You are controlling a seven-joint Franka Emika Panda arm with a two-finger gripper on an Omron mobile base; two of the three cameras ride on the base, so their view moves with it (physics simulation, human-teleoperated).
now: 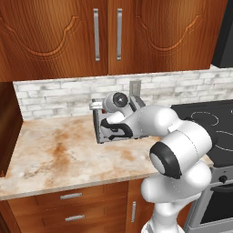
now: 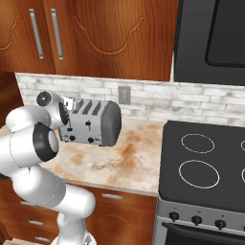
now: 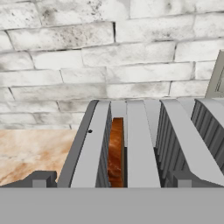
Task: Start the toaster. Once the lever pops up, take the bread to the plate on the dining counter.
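Toaster (image 2: 93,123) position: on the marbled beige counter (image 1: 54,154), toward its back edge, close to the white brick backsplash (image 1: 54,98). A grey wall outlet (image 2: 124,94) is set in the bricks just behind it. The black cooktop (image 2: 206,162) adjoins the counter's right edge, with a strip of bare counter between it and the toaster. In the right base view the toaster's face, with its black levers and knobs, is turned toward the counter's front edge.

Bread (image 3: 116,151): seated upright in the toaster's end slot, visible in the hand view as a brown edge-on slice between the slot walls, its top edge below the slot rim.

Pincer (image 3: 109,180): located directly above the toaster's top at the end holding the bread, looking down along the slots toward the backsplash. The two dark finger tips (image 3: 41,179) sit wide apart at the bottom of the hand view, one outside the toaster's end wall and the other over the ribs between slots farther along. The bread slot lies between them. Pincer state: spread fully apart, holding nothing.

In the left base view the white arm (image 1: 177,145) reaches from the counter's front edge and covers most of the toaster.
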